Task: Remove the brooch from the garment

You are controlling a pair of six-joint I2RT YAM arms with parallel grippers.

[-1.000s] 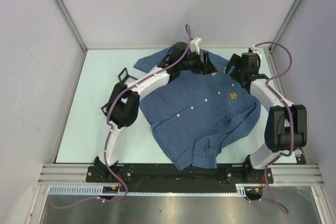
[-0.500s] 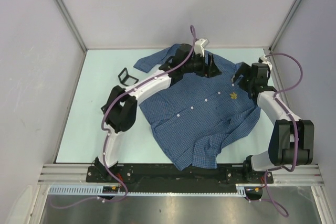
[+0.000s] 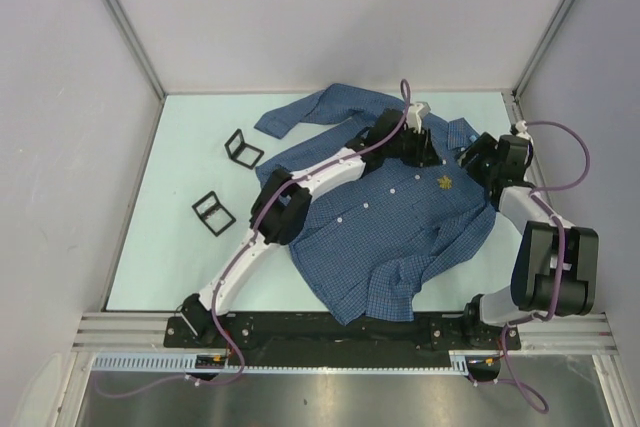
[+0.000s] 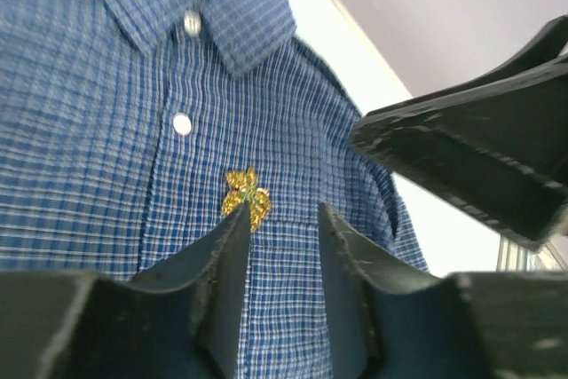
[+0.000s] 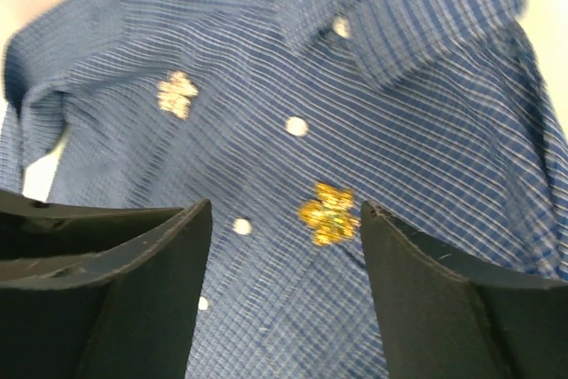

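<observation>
Pale grey wall panels in metal framing close in a mint-green tabletop (image 3: 150, 247). A blue checked shirt (image 3: 380, 227) lies front-up across its middle, collar toward the far right corner, one sleeve bunched toward the near edge. A small gold flower-shaped brooch (image 3: 441, 182) sits on the chest, beside the row of white buttons and below the collar, on the side nearer the right edge of the tabletop.

Both arms reach over the shirt and meet above the brooch. The left pincer (image 4: 282, 215) hovers just short of it, fingers a narrow gap apart, with part of the brooch showing between their tips. The right pincer (image 5: 286, 210) is spread wide, with the brooch framed between its fingers. Neither is pinching anything, and neither appears to touch the brooch.

This looks like the final approach, with the grasp not yet made. The next move probably calls for one pincer to hold the cloth down beside the brooch while the other closes on the gold piece and draws it off. The thin fabric is likely to lift with it.

Two small black frames (image 3: 243, 147) stand toward the left edge, well apart from the shirt.
</observation>
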